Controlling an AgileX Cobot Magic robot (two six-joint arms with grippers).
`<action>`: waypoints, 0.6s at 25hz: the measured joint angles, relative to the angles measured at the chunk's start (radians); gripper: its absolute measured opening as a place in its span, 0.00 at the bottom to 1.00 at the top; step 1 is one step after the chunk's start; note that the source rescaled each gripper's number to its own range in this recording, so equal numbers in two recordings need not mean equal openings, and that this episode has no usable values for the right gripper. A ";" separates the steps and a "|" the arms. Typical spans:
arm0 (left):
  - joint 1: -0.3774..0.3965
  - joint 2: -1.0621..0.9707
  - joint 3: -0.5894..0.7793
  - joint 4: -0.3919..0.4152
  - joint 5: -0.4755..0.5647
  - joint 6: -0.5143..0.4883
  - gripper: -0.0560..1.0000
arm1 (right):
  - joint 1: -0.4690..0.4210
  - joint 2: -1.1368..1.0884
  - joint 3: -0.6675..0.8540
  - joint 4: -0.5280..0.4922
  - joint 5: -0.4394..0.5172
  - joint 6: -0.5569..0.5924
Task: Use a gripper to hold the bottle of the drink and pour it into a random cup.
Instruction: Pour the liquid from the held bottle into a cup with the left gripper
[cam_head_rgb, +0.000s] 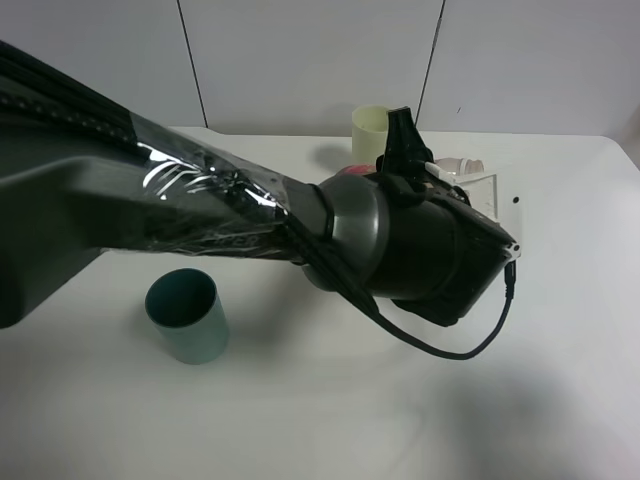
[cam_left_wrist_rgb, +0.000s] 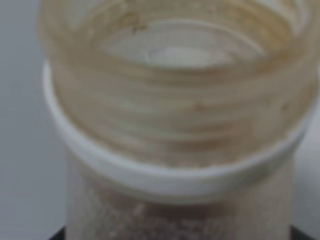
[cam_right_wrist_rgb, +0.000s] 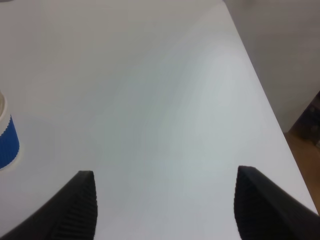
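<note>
**Open bottle gripped in the left hand**

The bottle (cam_left_wrist_rgb: 175, 125) is held by the left hand (cam_head_rgb: 478, 188), which is clenched on its body, at the far side of the worktop (cam_head_rgb: 560, 400) near the pale green cup (cam_head_rgb: 370, 128). Its threaded neck is uncapped, and the brownish drink (cam_left_wrist_rgb: 150, 215) is seen below the white collar. The thin clear plastic is judged light, smooth and easily crushed. It is best taken on the body below the shoulders, firmly but not hard, and tipped slowly. The right hand (cam_right_wrist_rgb: 165, 172) is spread open and empty. The blue cup (cam_right_wrist_rgb: 7, 145) is glimpsed only at the edge of the right wrist view.
</note>
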 joint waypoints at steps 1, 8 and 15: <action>0.000 0.000 0.000 0.001 0.000 0.002 0.06 | 0.000 0.000 0.000 0.000 0.000 0.000; 0.000 0.001 0.028 0.051 0.000 0.007 0.06 | 0.000 0.000 0.000 0.000 0.000 0.000; -0.004 0.002 0.031 0.087 0.000 0.007 0.06 | 0.000 0.000 0.000 0.000 0.000 0.000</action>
